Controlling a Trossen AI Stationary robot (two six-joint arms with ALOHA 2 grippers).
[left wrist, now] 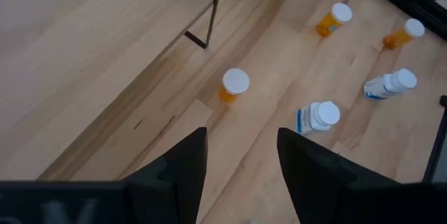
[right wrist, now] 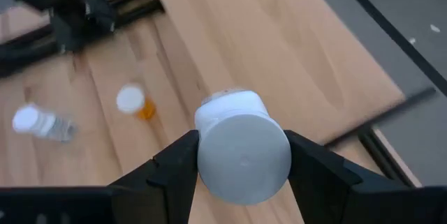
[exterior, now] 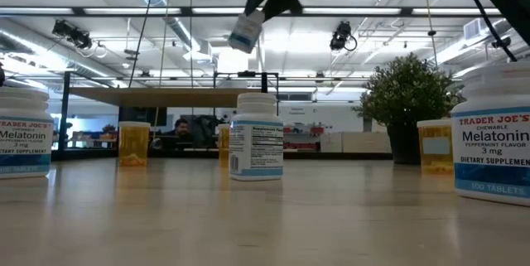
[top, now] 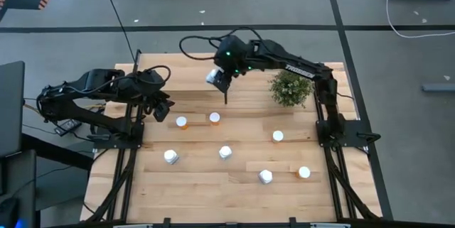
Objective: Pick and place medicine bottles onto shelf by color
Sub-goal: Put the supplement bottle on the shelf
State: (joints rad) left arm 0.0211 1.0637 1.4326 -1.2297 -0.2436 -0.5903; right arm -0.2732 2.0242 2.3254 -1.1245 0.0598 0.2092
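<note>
My right gripper point(top: 219, 79) is shut on a white medicine bottle point(right wrist: 242, 147), high above the shelf point(top: 185, 86) near its black upright divider point(top: 226, 94); the low view shows the bottle point(exterior: 243, 32) tilted in the air. My left gripper point(left wrist: 241, 158) is open and empty, above the table at the shelf's left end point(top: 162, 107), close to an upright orange bottle point(left wrist: 234, 84). Several more bottles stand on the tabletop: orange ones point(top: 181, 122) point(top: 214, 118) point(top: 303, 172) and white ones point(top: 170, 157) point(top: 225, 152) point(top: 265, 177). My right gripper pinches the white bottle by its round sides point(right wrist: 204, 155), one finger point(right wrist: 178, 172) on each side. One round end of the bottle faces the wrist camera. The bottle is lifted clear of shelf and table and sits tilted below the gripper.
A potted plant point(top: 290, 87) stands at the shelf's right end. Another bottle point(top: 277, 136) stands right of centre. The arms' black frames point(top: 121, 139) point(top: 341, 132) run along the table's left and right sides. The low view shows a person point(exterior: 178, 129) in the room beyond.
</note>
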